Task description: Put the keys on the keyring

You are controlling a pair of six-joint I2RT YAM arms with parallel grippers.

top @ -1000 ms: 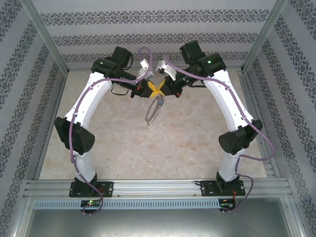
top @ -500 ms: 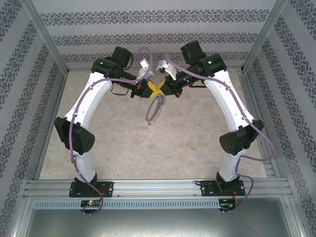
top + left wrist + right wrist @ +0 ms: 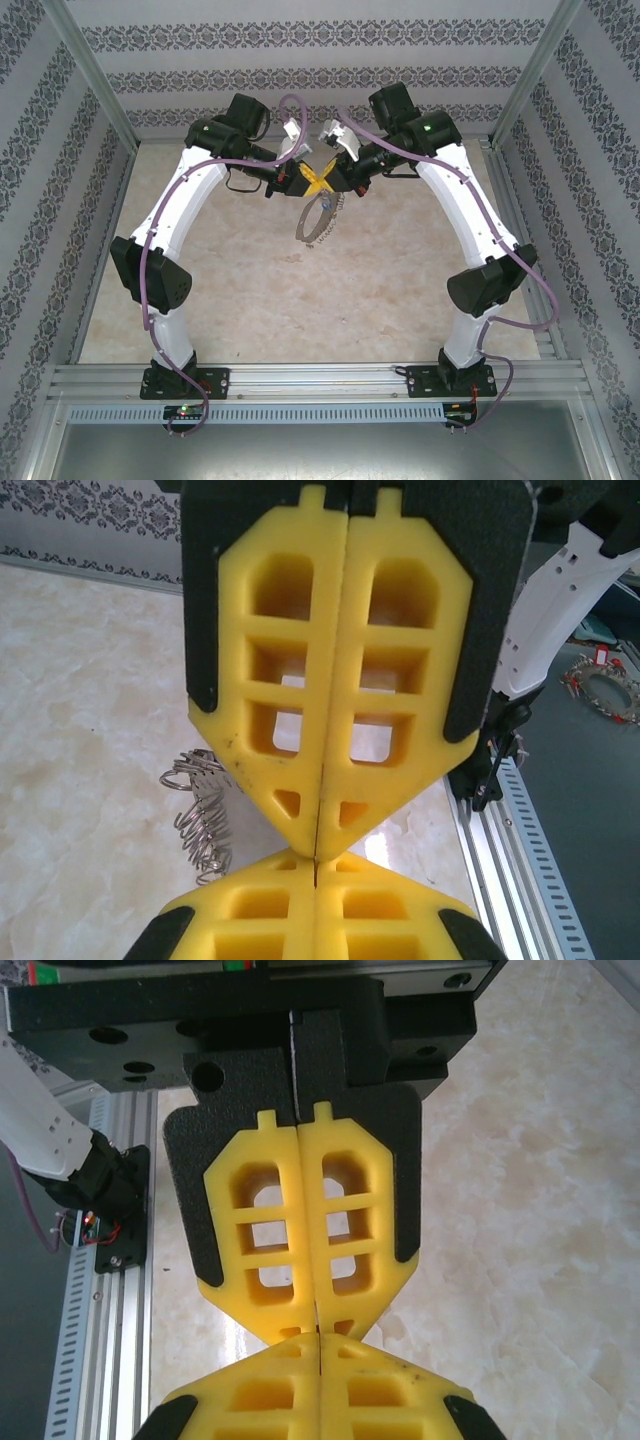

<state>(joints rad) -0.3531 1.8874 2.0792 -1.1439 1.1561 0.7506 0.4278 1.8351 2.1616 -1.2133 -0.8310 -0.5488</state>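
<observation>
Both pairs of jaws are pressed flat together with no gap between the yellow latticed pads. The left gripper [image 3: 318,852] and the right gripper [image 3: 318,1326] meet tip to tip over the far middle of the table.

The pale marble-patterned table [image 3: 380,290] lies bare and wide toward the arm bases. Grey patterned walls [image 3: 330,38] box it in on three sides, with the back wall nearest the wrists, and an aluminium rail [image 3: 320,378] closes the near edge. Open room is therefore toward the near side and downward, with little behind.

The keyring [image 3: 202,815], a large loop of flat grey band with small wire rings along one edge, hangs just below the meeting fingertips in the top view. Which pair pinches it I cannot tell, nor whether a key sits between the pads. It looks light and limp, likely to swing and twist with any wrist motion. I would grip the band itself, close to the top, with the two grips a little apart so one stretch is held taut.

The small silver pieces [image 3: 185,778] fringing it look slippery and would likely snag.
</observation>
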